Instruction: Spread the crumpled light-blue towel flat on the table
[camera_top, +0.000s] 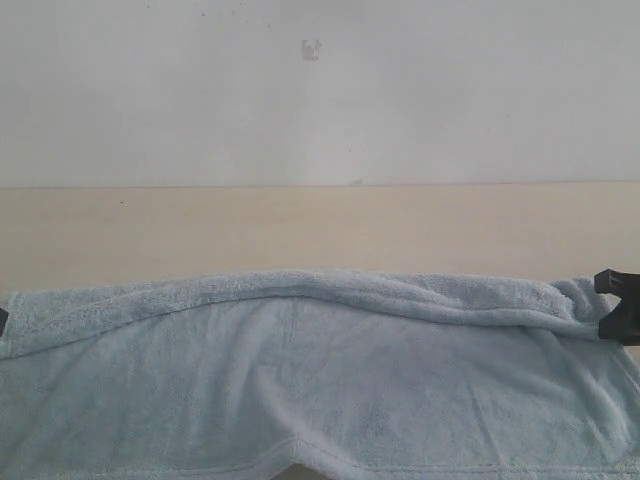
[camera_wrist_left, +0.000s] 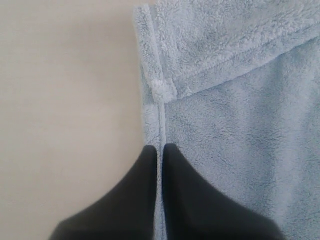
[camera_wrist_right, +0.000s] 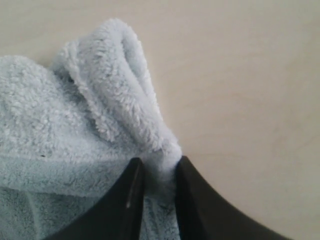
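The light-blue towel (camera_top: 300, 380) lies stretched wide across the near part of the table (camera_top: 320, 230), its far edge folded over in a long roll. My left gripper (camera_wrist_left: 160, 148) is shut, empty, above the towel's hemmed side edge (camera_wrist_left: 161, 120), near a folded-over corner; in the exterior view only a dark sliver of it shows at the left edge (camera_top: 2, 320). My right gripper (camera_wrist_right: 159, 165) is shut on a bunched fold of the towel (camera_wrist_right: 115, 100) at its right end, seen as a black shape (camera_top: 620, 305) in the exterior view. No white label shows.
Bare beige table stretches beyond the towel to a white wall (camera_top: 320, 90). The towel's near hem (camera_top: 300, 450) runs along the bottom of the exterior view.
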